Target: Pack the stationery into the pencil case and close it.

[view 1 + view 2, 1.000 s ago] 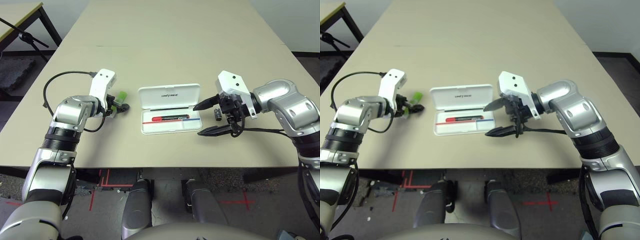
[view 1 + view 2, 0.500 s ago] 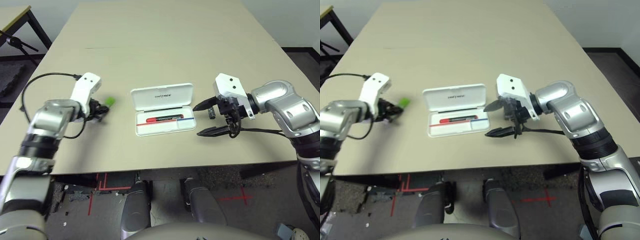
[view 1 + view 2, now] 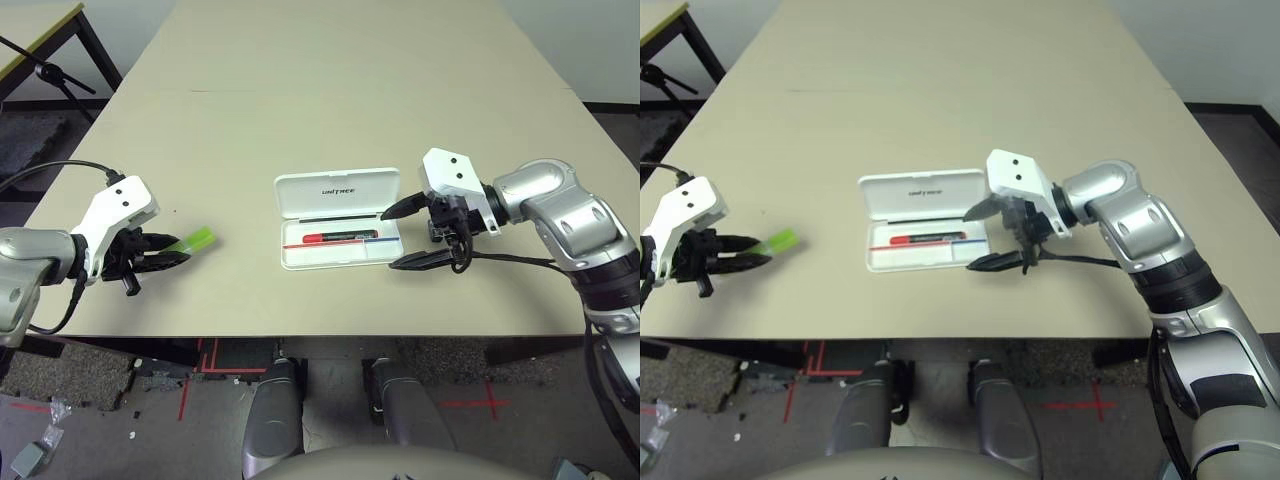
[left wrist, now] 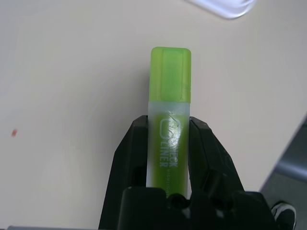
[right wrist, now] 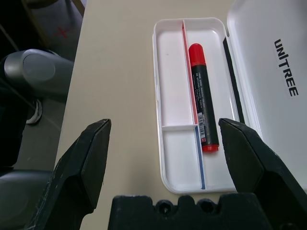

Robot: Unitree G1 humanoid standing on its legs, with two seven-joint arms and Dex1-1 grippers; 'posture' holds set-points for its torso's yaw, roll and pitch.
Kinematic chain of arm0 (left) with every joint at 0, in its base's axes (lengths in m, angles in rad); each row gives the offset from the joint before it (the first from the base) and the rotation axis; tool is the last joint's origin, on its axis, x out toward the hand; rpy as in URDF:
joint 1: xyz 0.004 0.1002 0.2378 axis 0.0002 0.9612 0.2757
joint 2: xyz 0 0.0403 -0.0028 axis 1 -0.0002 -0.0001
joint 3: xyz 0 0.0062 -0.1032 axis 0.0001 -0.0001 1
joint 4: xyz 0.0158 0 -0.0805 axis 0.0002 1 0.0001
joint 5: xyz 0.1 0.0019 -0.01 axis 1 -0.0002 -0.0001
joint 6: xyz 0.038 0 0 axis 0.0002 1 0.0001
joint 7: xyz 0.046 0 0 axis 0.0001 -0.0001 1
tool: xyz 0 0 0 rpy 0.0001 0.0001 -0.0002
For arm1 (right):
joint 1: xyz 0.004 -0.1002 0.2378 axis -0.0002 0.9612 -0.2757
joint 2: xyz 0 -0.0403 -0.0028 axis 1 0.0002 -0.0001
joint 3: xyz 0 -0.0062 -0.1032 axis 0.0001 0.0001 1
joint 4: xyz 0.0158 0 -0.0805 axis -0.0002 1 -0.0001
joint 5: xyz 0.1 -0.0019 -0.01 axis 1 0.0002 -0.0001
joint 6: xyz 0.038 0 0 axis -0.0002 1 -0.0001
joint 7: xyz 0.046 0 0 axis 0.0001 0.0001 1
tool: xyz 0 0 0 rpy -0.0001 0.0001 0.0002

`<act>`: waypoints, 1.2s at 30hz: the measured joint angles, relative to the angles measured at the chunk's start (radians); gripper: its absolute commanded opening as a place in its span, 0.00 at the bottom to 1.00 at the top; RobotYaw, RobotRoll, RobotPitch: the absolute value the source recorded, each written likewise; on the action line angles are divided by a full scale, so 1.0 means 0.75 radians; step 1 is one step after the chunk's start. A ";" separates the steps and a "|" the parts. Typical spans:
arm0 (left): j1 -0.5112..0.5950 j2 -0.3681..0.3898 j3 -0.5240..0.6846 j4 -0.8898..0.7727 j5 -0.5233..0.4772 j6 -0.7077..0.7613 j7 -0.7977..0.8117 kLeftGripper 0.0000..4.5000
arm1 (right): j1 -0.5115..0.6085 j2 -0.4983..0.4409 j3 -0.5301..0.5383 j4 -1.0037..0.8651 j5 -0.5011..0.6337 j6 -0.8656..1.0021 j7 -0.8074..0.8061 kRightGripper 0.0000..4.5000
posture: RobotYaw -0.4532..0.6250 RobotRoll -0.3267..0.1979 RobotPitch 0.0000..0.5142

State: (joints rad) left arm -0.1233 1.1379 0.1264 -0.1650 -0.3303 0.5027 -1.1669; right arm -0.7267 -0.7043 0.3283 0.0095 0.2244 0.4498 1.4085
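The left claw [image 4: 168, 143] is gripping the green highlighter [image 4: 169, 110] above the counter [image 3: 330, 90], well to the left of the white pencil case [image 3: 340, 216]. The case is lying open with the red marker [image 5: 202, 97] inside. The right claw [image 5: 168, 158] is hovering wide open, empty, over the case's right end.

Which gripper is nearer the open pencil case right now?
Right. The right gripper hangs open at the pencil case's right end; the left gripper is far off to its left near the table edge, holding the green highlighter.
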 measured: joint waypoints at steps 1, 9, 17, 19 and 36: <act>-0.008 0.001 0.000 -0.040 -0.003 0.019 0.000 0.24 | -0.001 0.001 0.004 0.003 -0.004 -0.006 0.006 1.00 | 0.47 0.62 0.31; -0.279 -0.133 -0.121 -0.282 -0.031 0.083 0.053 0.24 | -0.014 -0.001 0.016 0.043 -0.036 -0.028 0.021 1.00 | 0.45 0.62 0.30; -0.423 -0.223 -0.363 -0.392 -0.008 0.166 0.060 0.24 | -0.015 -0.018 0.015 0.070 -0.056 -0.044 0.032 1.00 | 0.43 0.62 0.30; -0.469 -0.237 -0.422 -0.383 0.043 0.162 0.067 0.24 | -0.015 -0.022 0.015 0.070 -0.057 -0.049 0.033 1.00 | 0.43 0.62 0.31; -0.733 -0.633 -0.764 -0.167 0.267 0.150 0.122 0.24 | 0.011 -0.083 0.012 0.037 -0.066 -0.030 0.028 1.00 | 0.39 0.62 0.32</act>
State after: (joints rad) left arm -0.6728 0.6628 -0.4464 -0.2900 -0.1298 0.6154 -1.0754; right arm -0.7185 -0.7665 0.3372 0.0375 0.1748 0.4269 1.4293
